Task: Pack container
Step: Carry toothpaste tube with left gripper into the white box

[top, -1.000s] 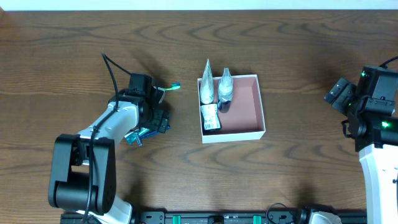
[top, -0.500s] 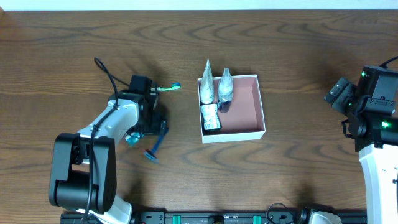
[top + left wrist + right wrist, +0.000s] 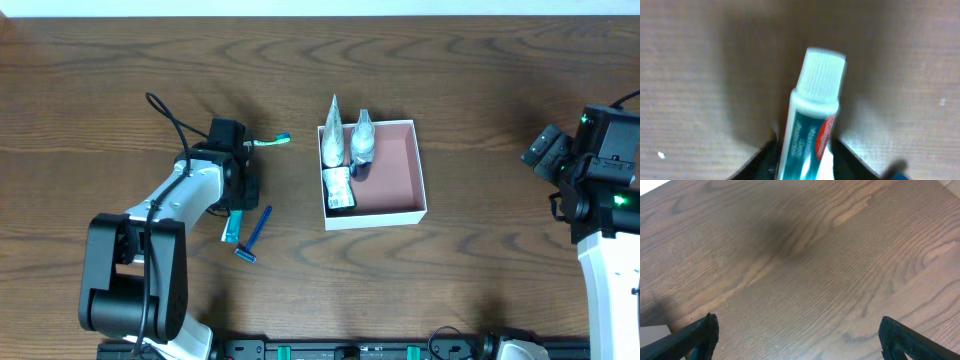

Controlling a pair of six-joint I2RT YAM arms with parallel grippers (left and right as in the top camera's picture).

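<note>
Overhead, dark wood-grain table (image 3: 480, 100), white container (image 3: 395, 170)

Toothpaste tube (image 3: 807, 135): teal and white, ribbed white cap pointing away from me, body between my left jaws.
Blue razor (image 3: 257, 232): flat on the wood, just beside the tube and not touching it.
Toothbrush (image 3: 268, 141): behind my left jaws, up by the wrist.
Clear tapered bottles (image 3: 333, 135) and dark packet (image 3: 340, 190): between my left and right jaws, nearer the left.
Table (image 3: 450, 80): dark brown grain fills the view under my right jaws.
</note>
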